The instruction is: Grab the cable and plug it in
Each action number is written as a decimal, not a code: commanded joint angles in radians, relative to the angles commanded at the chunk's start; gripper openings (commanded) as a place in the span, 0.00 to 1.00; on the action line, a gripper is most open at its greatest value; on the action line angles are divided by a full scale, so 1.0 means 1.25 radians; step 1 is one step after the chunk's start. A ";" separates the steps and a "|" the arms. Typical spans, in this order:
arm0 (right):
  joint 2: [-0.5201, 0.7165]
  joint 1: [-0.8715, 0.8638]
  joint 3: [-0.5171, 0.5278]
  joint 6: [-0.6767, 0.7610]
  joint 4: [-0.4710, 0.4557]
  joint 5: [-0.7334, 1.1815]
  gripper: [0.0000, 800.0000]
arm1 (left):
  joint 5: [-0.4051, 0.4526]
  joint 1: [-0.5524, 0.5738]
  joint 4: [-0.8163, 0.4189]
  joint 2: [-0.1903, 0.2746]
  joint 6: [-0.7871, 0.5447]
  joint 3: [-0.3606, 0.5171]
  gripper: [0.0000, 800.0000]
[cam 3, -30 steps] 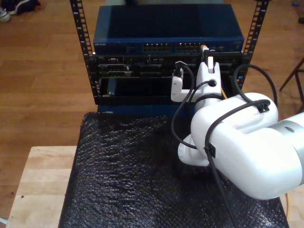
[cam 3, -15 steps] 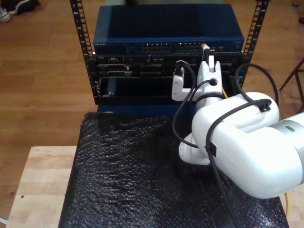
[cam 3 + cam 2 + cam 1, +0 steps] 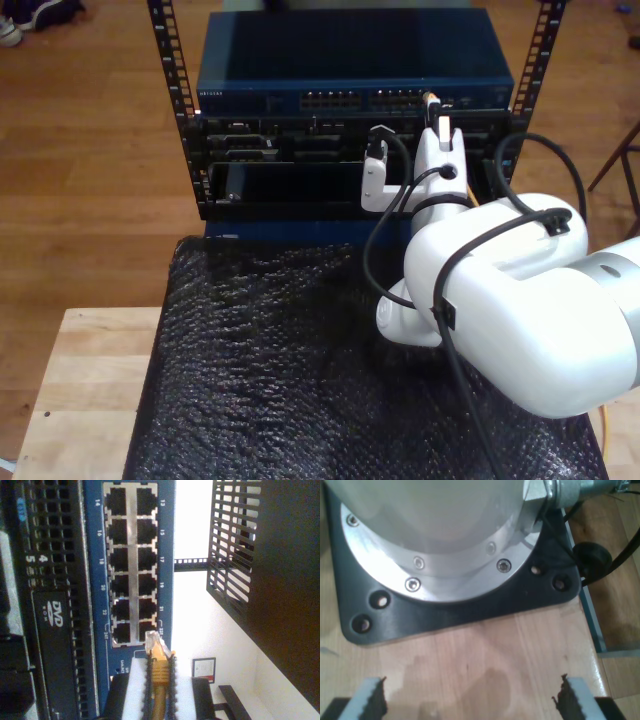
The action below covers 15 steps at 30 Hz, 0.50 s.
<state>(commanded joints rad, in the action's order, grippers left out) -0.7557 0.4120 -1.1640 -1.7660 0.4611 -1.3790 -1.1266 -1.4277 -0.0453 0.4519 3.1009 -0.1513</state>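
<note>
The yellow-orange cable (image 3: 159, 685) runs between the serrated pads (image 3: 172, 680) of my second gripper (image 3: 160, 666), which is shut on it just behind the plug. The clear plug (image 3: 154, 642) points at the blue switch (image 3: 350, 60), its tip at the mouth of the end port by label 23 in the port block (image 3: 131, 565). In the exterior view my second gripper (image 3: 434, 112) is pressed close to the switch's front, right of centre, with the cable (image 3: 431, 100) showing at its tip. My first gripper (image 3: 472, 695) is open above bare wood, facing a black base plate (image 3: 470, 610).
Below the switch sits a black unit with a DVD drive (image 3: 55, 630) in the rack (image 3: 178, 110). A black bubbled mat (image 3: 260, 370) covers the wooden table (image 3: 80, 390). The white arm (image 3: 520, 320) fills the exterior view's right. Thick black cables (image 3: 375, 250) loop beside it.
My second gripper has edged slightly closer to the switch's ports with the cable still held. Nothing else has moved.
</note>
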 joint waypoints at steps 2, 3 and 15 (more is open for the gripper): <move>-0.001 0.000 -0.001 0.000 0.000 0.000 0.00 | 0.000 0.000 0.000 0.000 0.000 0.000 1.00; 0.000 0.000 -0.002 0.000 0.000 0.000 0.00 | 0.000 0.000 0.000 0.000 0.000 0.000 1.00; -0.001 0.000 -0.006 0.000 0.000 0.011 0.00 | 0.000 0.000 0.000 0.000 0.000 0.000 1.00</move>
<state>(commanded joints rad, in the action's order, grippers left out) -0.7572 0.4120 -1.1717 -1.7660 0.4611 -1.3652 -1.1266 -1.4277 -0.0453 0.4519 3.1009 -0.1513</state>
